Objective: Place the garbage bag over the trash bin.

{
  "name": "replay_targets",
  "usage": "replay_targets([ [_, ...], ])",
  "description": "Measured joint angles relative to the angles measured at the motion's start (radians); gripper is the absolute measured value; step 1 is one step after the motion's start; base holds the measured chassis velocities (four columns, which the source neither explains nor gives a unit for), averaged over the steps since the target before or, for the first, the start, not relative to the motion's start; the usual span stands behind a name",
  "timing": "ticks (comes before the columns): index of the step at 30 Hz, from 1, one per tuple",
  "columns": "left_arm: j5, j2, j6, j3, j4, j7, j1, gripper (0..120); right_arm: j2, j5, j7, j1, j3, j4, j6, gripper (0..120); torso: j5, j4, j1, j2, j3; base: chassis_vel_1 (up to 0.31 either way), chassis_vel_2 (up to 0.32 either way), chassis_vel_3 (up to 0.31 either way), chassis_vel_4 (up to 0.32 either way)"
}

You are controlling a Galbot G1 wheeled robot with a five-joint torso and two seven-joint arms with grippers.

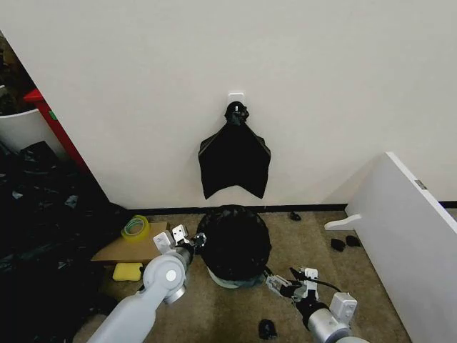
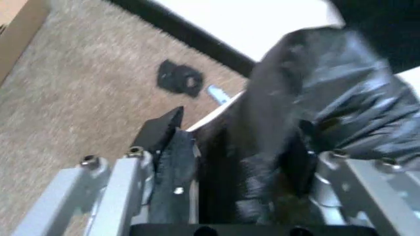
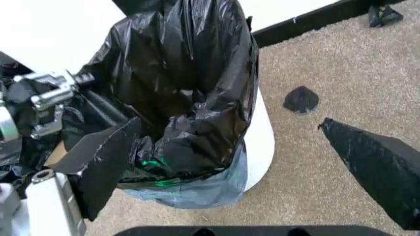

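Observation:
The garbage bag [image 1: 234, 241], glossy black and wrinkled, is draped over the mouth of the white trash bin [image 3: 264, 142] on the carpet by the wall. My left gripper [image 1: 194, 241] is at the bag's left edge. In the left wrist view it [image 2: 241, 147] is partly open around a fold of the garbage bag [image 2: 262, 128], beside the bin's rim [image 2: 217, 112]. My right gripper [image 1: 285, 281] is low at the bin's front right, and in the right wrist view it [image 3: 226, 125] stands open. One of its fingers [image 3: 98, 162] is against the bag's [image 3: 184, 83] side.
A fan-shaped bunch of black bags [image 1: 234, 161] hangs on the wall above. Cardboard [image 1: 132, 251], a tape roll [image 1: 135, 227] and a yellow sponge [image 1: 127, 271] lie to the left, by a heap of black plastic [image 1: 43, 229]. A white board [image 1: 407, 236] stands to the right. Black scraps [image 1: 338, 244] dot the carpet.

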Motion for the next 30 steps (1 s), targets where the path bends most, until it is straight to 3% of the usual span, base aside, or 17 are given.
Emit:
replay_targets([
  [2,0.03,0.024,-0.008,-0.007,-0.035,0.041,0.021,69,0.002,-0.001,-0.001,-0.002,-0.003,0.002,0.0,100,0.0,-0.0001,0.0,0.0,0.0,0.0,0.0,0.0,0.0],
  [7,0.039,0.043,-0.008,-0.01,-0.057,0.048,0.038,79,0.004,-0.003,0.0,0.0,-0.008,0.002,0.0,100,-0.0002,0.0,0.0,0.0,0.0,0.0,0.0,0.0,0.0],
  [8,0.046,0.055,-0.006,-0.013,-0.068,0.05,0.046,86,0.004,-0.004,0.001,0.0,-0.01,0.003,0.0,100,-0.0001,0.0,0.0,0.0,0.0,0.0,0.0,0.0,0.0],
  [10,0.104,0.072,-0.006,-0.024,-0.082,0.062,0.067,97,0.009,-0.016,0.0,0.002,-0.009,0.005,0.007,100,-0.0002,-0.0001,0.0,0.0,0.0,0.0,0.0,0.0,0.0],
  [12,0.129,0.075,-0.012,-0.028,-0.086,0.069,0.074,98,0.011,-0.023,-0.002,0.002,-0.007,0.005,0.012,100,-0.0002,-0.0001,0.0,0.0,0.0,0.0,0.0,0.0,0.0],
  [14,0.289,0.081,-0.074,-0.04,-0.12,0.124,0.126,100,0.03,-0.102,-0.04,-0.008,0.008,-0.011,0.086,100,-0.0001,-0.0001,0.0,0.0,0.0,0.0,0.0,0.0,0.0],
  [15,0.289,0.081,-0.074,-0.04,-0.12,0.124,0.126,100,0.03,-0.102,-0.04,-0.008,0.008,-0.011,0.086,100,-0.0001,-0.0001,0.0,0.0,0.0,0.0,0.0,0.0,0.0],
  [18,0.44,0.081,-0.176,-0.046,-0.142,0.18,0.182,100,0.05,-0.176,-0.07,-0.022,0.022,-0.025,0.161,100,0.0,0.0,0.0,0.0,0.0,0.0,0.0,0.0,0.0],
  [19,0.572,0.074,-0.283,-0.058,-0.153,0.221,0.23,100,0.075,-0.245,-0.088,-0.038,0.028,-0.029,0.233,100,-0.0004,-0.0002,0.0,0.0,0.0,0.0,0.0,0.0,0.0],
  [20,0.572,0.074,-0.283,-0.058,-0.153,0.221,0.23,100,0.075,-0.245,-0.088,-0.038,0.028,-0.029,0.233,100,-0.0004,-0.0002,0.0,0.0,0.0,0.0,0.0,0.0,0.0],
  [22,0.733,0.055,-0.407,-0.099,-0.175,0.261,0.312,100,0.123,-0.41,-0.103,-0.054,0.036,-0.042,0.36,100,-0.0003,-0.0002,0.0,0.0,0.0,0.0,0.0,0.0,0.0],
  [24,0.756,0.051,-0.422,-0.109,-0.178,0.265,0.325,100,0.13,-0.439,-0.106,-0.055,0.038,-0.046,0.382,100,-0.0004,-0.0001,0.0,0.0,0.0,0.0,0.0,0.0,0.0],
  [25,0.843,0.027,-0.486,-0.151,-0.188,0.274,0.38,100,0.156,-0.55,-0.116,-0.062,0.047,-0.056,0.458,100,0.0001,-0.0002,0.0,0.0,0.0,0.0,0.0,0.0,0.0],
  [26,0.848,0.025,-0.49,-0.153,-0.188,0.274,0.384,100,0.157,-0.556,-0.116,-0.062,0.048,-0.056,0.461,100,0.0001,-0.0002,0.0,0.0,0.0,0.0,0.0,0.0,0.0],
  [28,1.015,-0.057,-0.623,-0.216,-0.207,0.276,0.525,100,0.195,-0.669,-0.121,-0.082,0.058,-0.045,0.547,100,-0.0005,0.0,0.0,0.0,0.0,0.0,0.0,0.0,0.0],
  [30,1.041,-0.077,-0.643,-0.229,-0.212,0.28,0.554,100,0.201,-0.683,-0.122,-0.087,0.063,-0.041,0.562,100,-0.0002,0.0003,0.0,0.0,0.0,0.0,0.0,0.0,0.0],
])
